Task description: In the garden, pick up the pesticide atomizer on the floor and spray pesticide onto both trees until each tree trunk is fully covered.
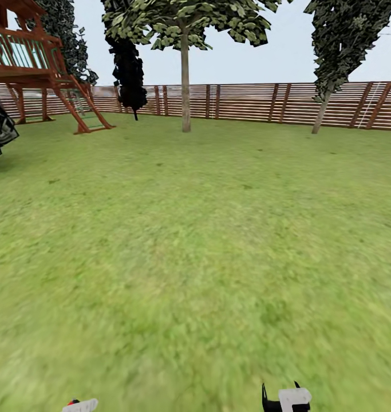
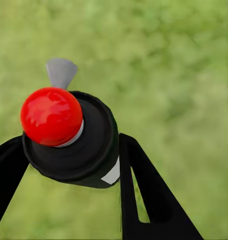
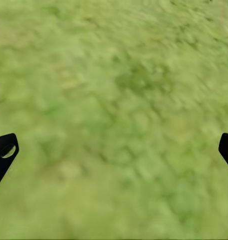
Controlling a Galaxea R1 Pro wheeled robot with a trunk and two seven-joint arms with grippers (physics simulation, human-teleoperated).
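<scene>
In the left wrist view my left gripper (image 2: 68,167) is shut on the pesticide atomizer (image 2: 91,150). Its black fingers (image 2: 141,190) press both sides of the dark round cap, which has a red ball (image 2: 51,116) on top and a grey nozzle (image 2: 61,72) behind. My right gripper (image 3: 114,155) hangs open over bare grass, with nothing between its fingertips (image 3: 3,152). Across the floor (image 1: 195,240) stand both trees. One pale straight trunk (image 1: 185,97) is in the far centre. The other trunk (image 1: 320,114) leans at the far right.
A brown slat fence (image 1: 247,103) closes the far side of the lawn. A red-brown wooden play tower (image 1: 35,63) stands at the far left, with a near-black cypress (image 1: 129,74) beside the centre tree. My right gripper (image 1: 287,399) shows at the head view's bottom edge.
</scene>
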